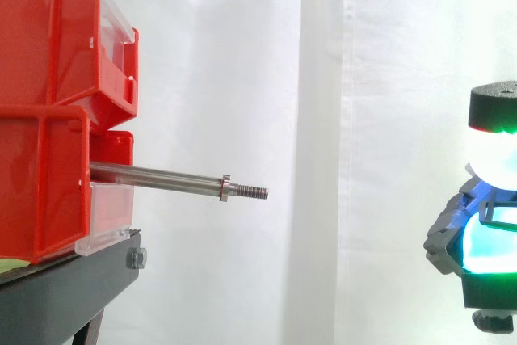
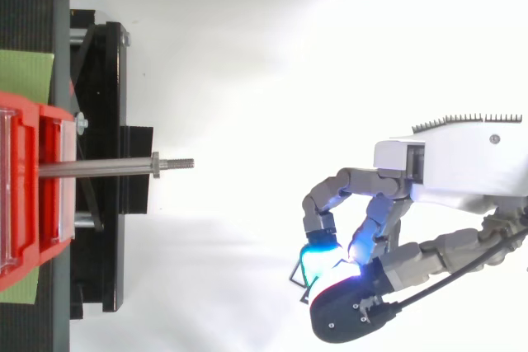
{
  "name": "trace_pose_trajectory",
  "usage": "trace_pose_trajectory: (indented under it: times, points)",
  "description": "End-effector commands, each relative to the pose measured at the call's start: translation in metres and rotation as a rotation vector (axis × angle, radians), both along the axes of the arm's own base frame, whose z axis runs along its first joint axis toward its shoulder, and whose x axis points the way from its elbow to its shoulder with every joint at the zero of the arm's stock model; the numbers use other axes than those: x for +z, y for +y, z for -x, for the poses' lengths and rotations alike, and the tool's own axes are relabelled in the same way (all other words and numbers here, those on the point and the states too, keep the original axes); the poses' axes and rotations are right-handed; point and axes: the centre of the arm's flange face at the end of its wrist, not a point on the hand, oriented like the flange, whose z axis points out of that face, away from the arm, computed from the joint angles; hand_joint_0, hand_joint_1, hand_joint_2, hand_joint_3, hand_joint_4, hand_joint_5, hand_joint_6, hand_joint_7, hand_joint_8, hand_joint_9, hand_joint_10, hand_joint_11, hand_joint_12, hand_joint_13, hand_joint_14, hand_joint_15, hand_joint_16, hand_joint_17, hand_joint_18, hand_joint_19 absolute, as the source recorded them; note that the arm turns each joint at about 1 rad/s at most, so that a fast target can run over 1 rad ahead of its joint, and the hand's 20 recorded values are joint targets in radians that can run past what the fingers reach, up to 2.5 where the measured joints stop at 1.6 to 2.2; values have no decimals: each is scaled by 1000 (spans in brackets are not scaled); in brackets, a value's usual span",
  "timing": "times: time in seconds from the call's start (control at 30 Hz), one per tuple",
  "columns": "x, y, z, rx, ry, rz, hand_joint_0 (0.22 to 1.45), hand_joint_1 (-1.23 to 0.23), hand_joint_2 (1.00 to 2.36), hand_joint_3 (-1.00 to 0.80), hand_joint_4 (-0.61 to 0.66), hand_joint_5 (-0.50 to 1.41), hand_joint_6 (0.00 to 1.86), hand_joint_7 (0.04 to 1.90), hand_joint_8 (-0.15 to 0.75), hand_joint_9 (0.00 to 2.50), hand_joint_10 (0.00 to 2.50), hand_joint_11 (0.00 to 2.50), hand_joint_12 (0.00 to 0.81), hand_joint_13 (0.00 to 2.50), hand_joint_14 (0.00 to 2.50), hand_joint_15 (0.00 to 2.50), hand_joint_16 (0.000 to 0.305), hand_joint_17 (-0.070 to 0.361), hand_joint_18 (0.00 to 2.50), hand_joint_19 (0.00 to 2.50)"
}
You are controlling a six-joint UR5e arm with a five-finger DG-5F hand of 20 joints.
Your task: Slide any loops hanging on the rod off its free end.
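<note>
White curtain (image 1: 242, 78) forms the backdrop. Two red bins are stacked, upper bin (image 1: 48, 30) on lower bin (image 1: 40, 183), each with a clear front panel; contents cannot be determined. They stand on the black counter (image 1: 73, 288). The hand (image 2: 394, 183), fingers curled, pinches a thin green loop (image 2: 304, 268), well apart from the free end of the rod (image 1: 153, 175), which projects level from the bins.

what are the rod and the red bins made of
The rod: looks like bare metal, probably steel; grey satin sheen, a collar and a threaded tip. The red bins: look like moulded plastic, fairly glossy; even colour, ribbed walls, clear front panels.
</note>
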Motion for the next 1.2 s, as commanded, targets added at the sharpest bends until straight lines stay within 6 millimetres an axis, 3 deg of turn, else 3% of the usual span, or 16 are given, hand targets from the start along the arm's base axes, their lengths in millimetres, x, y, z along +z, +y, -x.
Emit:
trace_pose_trajectory:
  times: [0.0,0.07,0.17,0.63,1.0,1.17]
  points:
    - [0,0,0,0,0,-1,584,-658,1018,-272,217,-137,745,1260,327,1108,23,594,395,962,23,510,68,153,842,710]
    - [0,1,0,2,-2,-1,584,-683,1026,-131,242,-172,838,1322,328,1033,22,603,399,952,21,511,69,154,843,700]
    - [1,1,0,1,-3,-3,601,-721,1029,-75,174,-201,900,1183,325,950,23,601,395,923,22,505,69,156,834,688]
    - [1,-1,1,-3,6,-6,658,-823,1011,-377,222,-207,894,1148,312,956,24,606,387,925,23,506,68,154,825,677]
    - [0,1,1,-1,8,-6,622,-688,1009,-403,234,-181,885,1201,321,1044,24,606,386,945,21,510,67,151,837,690]
    - [1,-1,1,-4,6,-8,609,-687,1016,-314,226,-172,886,1231,326,1067,23,605,392,960,23,515,67,151,844,694]
